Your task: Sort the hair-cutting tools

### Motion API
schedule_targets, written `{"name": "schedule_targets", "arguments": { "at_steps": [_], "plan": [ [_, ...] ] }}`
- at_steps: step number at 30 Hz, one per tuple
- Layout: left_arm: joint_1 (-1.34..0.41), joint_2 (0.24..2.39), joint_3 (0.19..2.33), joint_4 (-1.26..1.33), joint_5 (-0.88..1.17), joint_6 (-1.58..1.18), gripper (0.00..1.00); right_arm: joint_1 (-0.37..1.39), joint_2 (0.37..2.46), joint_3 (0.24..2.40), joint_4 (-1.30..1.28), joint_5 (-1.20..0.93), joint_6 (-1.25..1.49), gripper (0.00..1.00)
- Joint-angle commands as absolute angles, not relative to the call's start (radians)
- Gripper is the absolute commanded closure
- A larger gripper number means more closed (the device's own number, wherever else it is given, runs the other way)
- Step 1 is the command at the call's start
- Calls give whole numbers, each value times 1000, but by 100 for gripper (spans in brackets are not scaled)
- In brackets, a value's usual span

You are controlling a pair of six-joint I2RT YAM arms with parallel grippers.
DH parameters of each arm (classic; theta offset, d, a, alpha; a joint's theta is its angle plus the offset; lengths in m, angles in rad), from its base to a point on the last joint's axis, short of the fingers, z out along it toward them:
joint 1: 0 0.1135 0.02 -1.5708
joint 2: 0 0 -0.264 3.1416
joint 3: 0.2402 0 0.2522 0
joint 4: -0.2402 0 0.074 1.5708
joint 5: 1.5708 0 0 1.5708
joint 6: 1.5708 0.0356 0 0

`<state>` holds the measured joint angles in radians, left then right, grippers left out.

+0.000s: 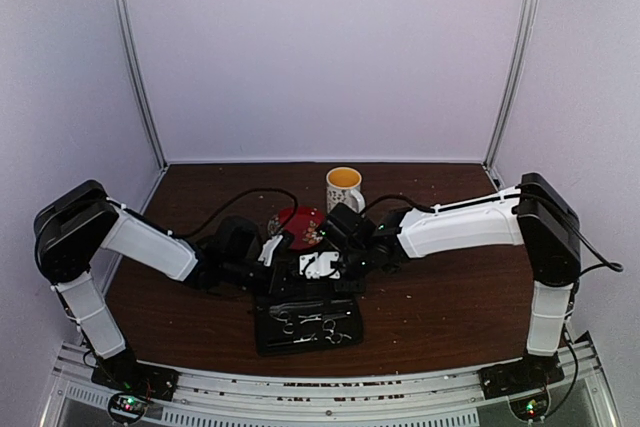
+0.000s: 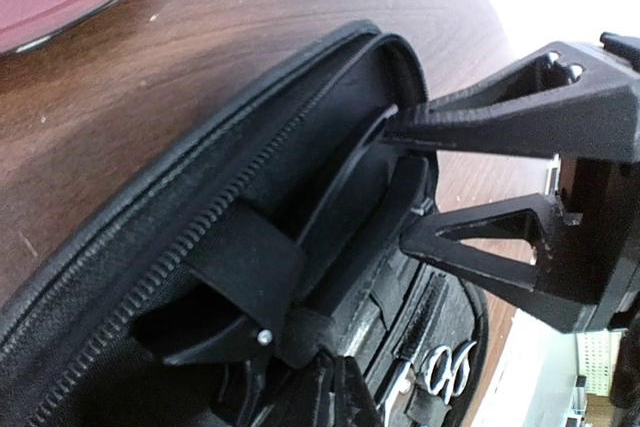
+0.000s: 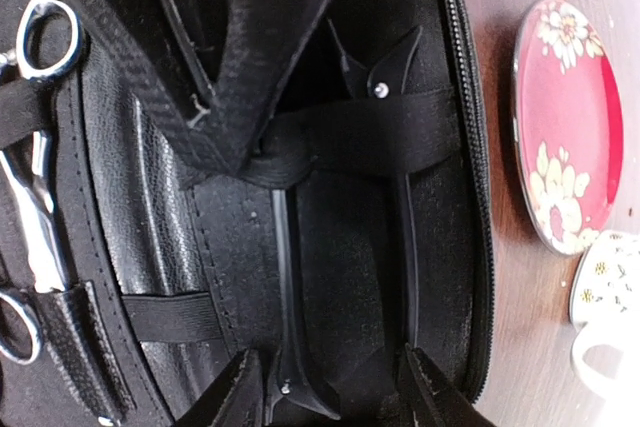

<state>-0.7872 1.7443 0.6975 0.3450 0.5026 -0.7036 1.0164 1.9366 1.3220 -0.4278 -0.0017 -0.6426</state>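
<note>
- Hair-cutting tools (image 1: 305,327) all sit inside the open zip case at the near middle of the table, between the two arms. We judge the sorting well advanced: metal pieces are in one half and black pieces in the other. Only the seating of the black pieces appears to be left.
- Zip case (image 1: 265,342): black and unzipped. Its near half lies flat toward the arm bases, and its far half is under both grippers.
- Red saucer (image 3: 570,117): just beyond the case and not touching it.
- Right gripper (image 3: 333,375): lowered into the far half with its fingers spread wide, holding nothing and straddling one clip. In the left wrist view one fingertip touches a thin black end.
- Left gripper (image 1: 278,252): at the left edge of the far half. Its fingers are not plainly shown, so we cannot tell whether they are spread or closed.
- Scissors (image 3: 32,212): silver with ring handles, tucked under black straps in the near half.
- Clips (image 3: 283,287): two thin black sticks, each with a small bright rivet. They lie side by side under one elastic band and are hard to tell from the lining.
</note>
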Motion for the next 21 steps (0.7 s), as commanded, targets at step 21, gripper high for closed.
{"name": "schedule_targets", "arguments": {
  "at_steps": [21],
  "plan": [
    [-747,1750,675,539,622,-746,100,1057,2020,1359,-333,33,-776,89]
  ]
}}
